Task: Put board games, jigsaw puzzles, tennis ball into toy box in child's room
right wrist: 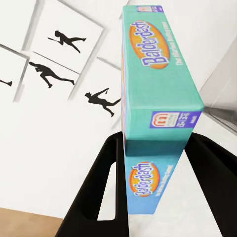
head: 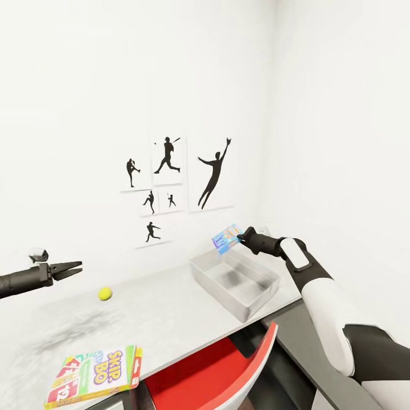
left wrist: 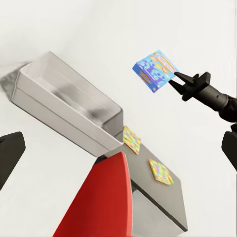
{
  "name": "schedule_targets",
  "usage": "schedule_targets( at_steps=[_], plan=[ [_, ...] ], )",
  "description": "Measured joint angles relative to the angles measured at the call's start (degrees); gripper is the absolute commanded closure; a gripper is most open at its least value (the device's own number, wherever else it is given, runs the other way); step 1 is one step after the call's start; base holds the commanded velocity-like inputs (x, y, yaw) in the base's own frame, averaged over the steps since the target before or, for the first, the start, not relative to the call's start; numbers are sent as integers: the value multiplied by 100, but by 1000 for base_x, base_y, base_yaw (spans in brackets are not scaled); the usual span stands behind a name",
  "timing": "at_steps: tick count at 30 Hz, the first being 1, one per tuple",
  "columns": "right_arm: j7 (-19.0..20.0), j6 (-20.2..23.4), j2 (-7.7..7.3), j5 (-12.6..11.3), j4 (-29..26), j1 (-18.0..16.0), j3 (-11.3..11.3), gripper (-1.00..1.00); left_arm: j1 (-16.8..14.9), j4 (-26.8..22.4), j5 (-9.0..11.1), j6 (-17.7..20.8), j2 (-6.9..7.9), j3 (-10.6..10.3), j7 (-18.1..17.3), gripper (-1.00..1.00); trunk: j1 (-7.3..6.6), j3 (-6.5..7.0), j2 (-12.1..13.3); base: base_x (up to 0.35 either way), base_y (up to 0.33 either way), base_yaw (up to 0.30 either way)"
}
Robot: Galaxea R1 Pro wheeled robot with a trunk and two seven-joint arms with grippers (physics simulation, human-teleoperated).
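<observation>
My right gripper [head: 241, 235] is shut on a small blue board game [head: 226, 238], holding it tilted in the air above the far end of the pale grey toy box [head: 248, 300]. Its cover, between the dark fingers [right wrist: 98, 192], reads "Balderdash" [right wrist: 158, 89]. The toy box looks empty. On the pale table [head: 165, 319] lie the yellow-green tennis ball [head: 105, 294] and, at the near edge, the Skip-Bo board game [head: 94, 376]. My left gripper [head: 77, 267] hovers open above the table's left side, left of the ball. Two jigsaw puzzles [left wrist: 132, 139] [left wrist: 160, 171] lie flat on the lower dark cabinet section beside the toy box [left wrist: 69, 106].
A red chair [head: 216, 370] is tucked under the table's near edge, just below the toy box. White walls close in behind and to the right, the back one hung with black sports-silhouette pictures [head: 168, 162]. The dark cabinet section [left wrist: 168, 207] adjoins the table.
</observation>
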Motion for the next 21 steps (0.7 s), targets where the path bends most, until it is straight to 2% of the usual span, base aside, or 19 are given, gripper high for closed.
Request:
schedule_targets(
  at_steps=[2,5,6,8,9,11,12,15,21],
  plan=[
    [-3,0,0,5,0,0,1,100,0,-10,-5,179,-150,-31,0,-100,0,0,0,0,0,0],
    [-5,1,6,10,0,0,19,100,-78,-145,-17,652,-656,-159,1,-100,0,0,0,0,0,0],
    [-5,1,9,13,0,1,21,100,-87,-217,-24,752,-758,-177,1,-100,0,0,0,0,0,0],
    [-10,-2,19,9,0,1,27,100,-111,-596,-42,1147,-1174,-270,1,-100,0,0,0,0,0,0],
    [-11,-3,24,14,0,1,28,100,-116,-707,-55,1230,-1286,-306,1,-100,0,0,0,0,0,0],
    [-8,-4,25,14,0,0,29,100,-124,-1025,-118,1433,-1630,-482,2,-100,0,0,0,0,0,0],
    [-7,-2,19,19,0,1,29,100,-126,-1114,-146,1476,-1734,-572,2,-100,0,0,0,0,0,0],
    [-6,5,11,16,0,1,25,100,-130,-1221,-179,1515,-1852,-716,-1,-100,0,0,0,0,0,0],
    [-6,4,1,18,0,1,17,100,-131,-1262,-191,1512,-1868,-782,-2,-100,-3,0,-2,118,0,0]
  ],
)
